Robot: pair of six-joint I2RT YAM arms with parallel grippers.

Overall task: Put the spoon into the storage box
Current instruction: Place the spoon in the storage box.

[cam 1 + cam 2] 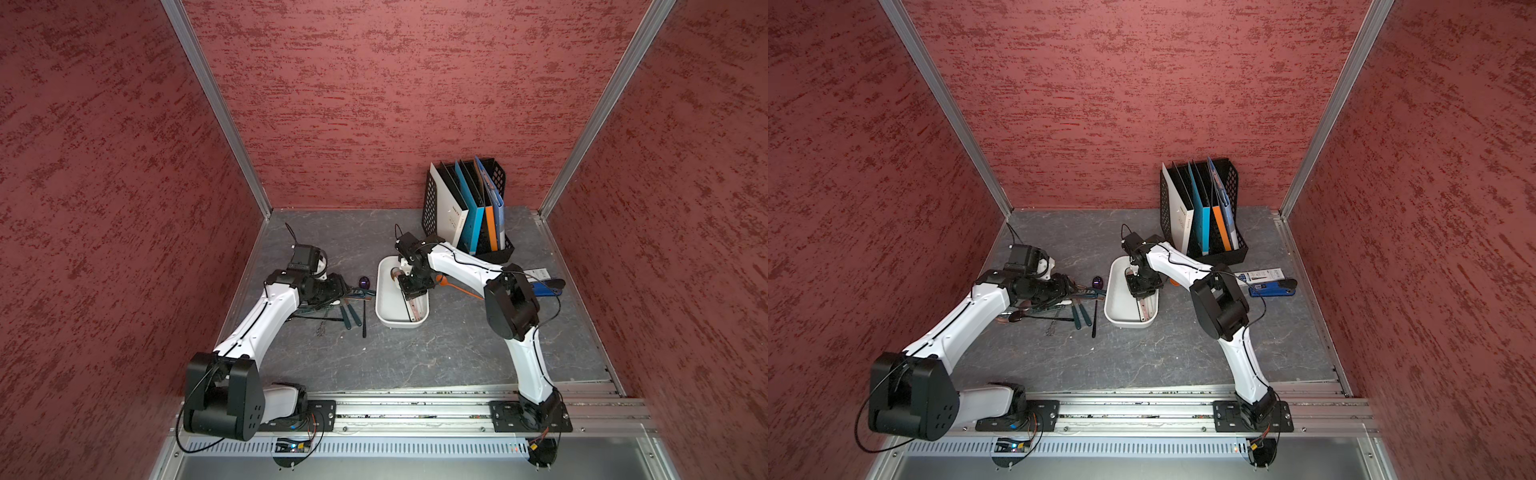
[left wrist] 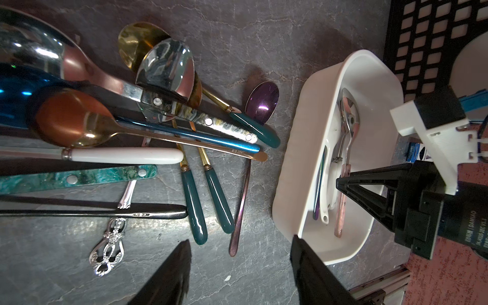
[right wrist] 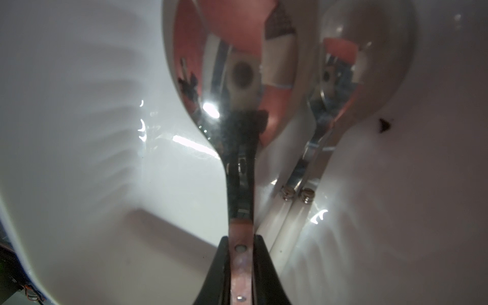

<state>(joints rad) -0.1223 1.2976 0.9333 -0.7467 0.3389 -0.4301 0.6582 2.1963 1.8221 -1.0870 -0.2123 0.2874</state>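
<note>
A heap of spoons [image 2: 158,155] lies on the grey tabletop [image 2: 264,39] beside the white storage box [image 2: 298,148]; inside it, the right jaws pinch a pink-handled spoon [image 2: 339,216]

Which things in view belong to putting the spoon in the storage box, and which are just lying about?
Job in hand: pink-handled spoon, held by the right gripper inside the storage box; loose spoons beside the box, under the open left gripper.
Lying about: black file rack with folders; blue tool; orange item, partly hidden.
</note>
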